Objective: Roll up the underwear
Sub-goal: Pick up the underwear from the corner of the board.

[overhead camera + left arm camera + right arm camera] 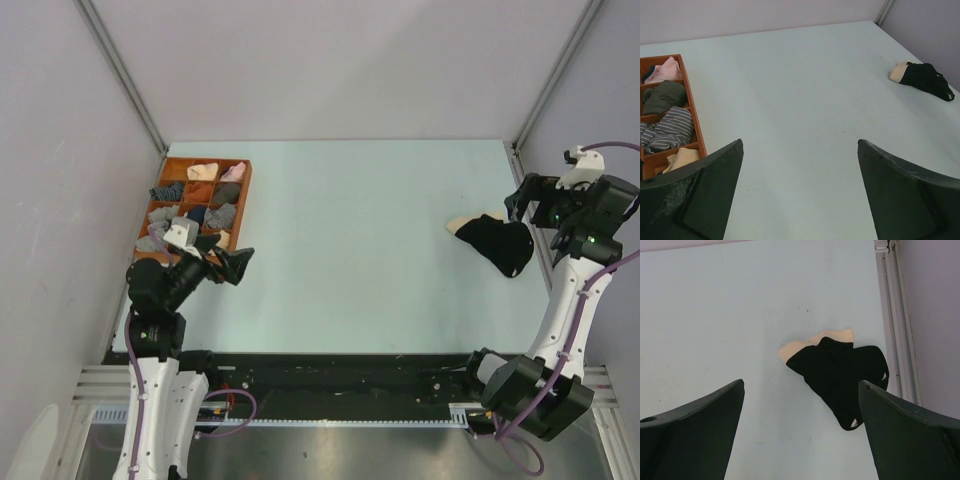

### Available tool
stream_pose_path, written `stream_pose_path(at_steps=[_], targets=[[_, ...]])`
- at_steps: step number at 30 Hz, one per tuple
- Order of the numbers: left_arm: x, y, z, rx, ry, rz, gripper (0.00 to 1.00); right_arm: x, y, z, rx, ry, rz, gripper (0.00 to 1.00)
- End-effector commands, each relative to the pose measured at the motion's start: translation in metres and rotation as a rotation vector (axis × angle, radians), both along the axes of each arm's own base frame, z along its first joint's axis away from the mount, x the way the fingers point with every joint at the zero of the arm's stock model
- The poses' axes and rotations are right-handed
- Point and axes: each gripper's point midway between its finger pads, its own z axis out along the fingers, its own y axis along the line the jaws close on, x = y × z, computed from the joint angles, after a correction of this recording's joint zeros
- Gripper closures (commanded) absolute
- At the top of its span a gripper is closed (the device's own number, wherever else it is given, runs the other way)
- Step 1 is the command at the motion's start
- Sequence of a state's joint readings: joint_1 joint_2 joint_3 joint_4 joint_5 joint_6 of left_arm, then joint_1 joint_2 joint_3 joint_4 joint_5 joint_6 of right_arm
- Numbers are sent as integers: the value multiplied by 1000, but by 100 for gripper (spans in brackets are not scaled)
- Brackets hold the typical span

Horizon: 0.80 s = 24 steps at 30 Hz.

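The underwear (497, 243), black with a cream-beige edge, lies crumpled on the pale table at the far right. It shows small in the left wrist view (925, 80) and large in the right wrist view (840, 372). My right gripper (537, 215) is open and empty, hovering just right of and above it. In its own view (801, 382) the garment lies between and beyond the fingers, nearer the right one. My left gripper (238, 266) is open and empty at the near left, beside the tray, with bare table between its jaws (800, 142).
A brown wooden tray (243, 200) with compartments of small rolled bundles stands at the left, and its edge shows in the left wrist view (692, 110). Grey walls enclose the table. A metal rail (897, 340) runs along the right edge, close to the underwear.
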<state>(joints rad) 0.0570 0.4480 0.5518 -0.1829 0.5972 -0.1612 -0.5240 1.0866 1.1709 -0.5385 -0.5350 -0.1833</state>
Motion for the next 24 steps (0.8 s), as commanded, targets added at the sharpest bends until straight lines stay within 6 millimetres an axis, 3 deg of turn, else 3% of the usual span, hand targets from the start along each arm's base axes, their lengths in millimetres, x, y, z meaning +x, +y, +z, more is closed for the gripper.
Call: stream_pose_path(at_steps=[1, 7, 9, 15, 21, 22, 24], targets=[[-1, 1, 9, -1, -38, 8, 0, 1, -2, 10, 12, -44, -19, 0], [-3, 1, 10, 1, -45, 13, 0, -3, 16, -1, 127, -27, 150, 0], [-3, 1, 12, 3, -54, 14, 0, -7, 26, -3, 85, -45, 272, 0], [-6, 1, 16, 1, -74, 10, 0, -28, 58, -35, 69, 20, 511, 0], [-10, 4, 17, -8, -75, 36, 0, -11, 36, -102, -208, 330, 421, 2], [-12, 3, 16, -10, -79, 31, 0, -9, 26, -109, -252, 374, 378, 5], [-14, 2, 17, -12, -88, 30, 0, -1, 25, -122, -300, 427, 370, 10]])
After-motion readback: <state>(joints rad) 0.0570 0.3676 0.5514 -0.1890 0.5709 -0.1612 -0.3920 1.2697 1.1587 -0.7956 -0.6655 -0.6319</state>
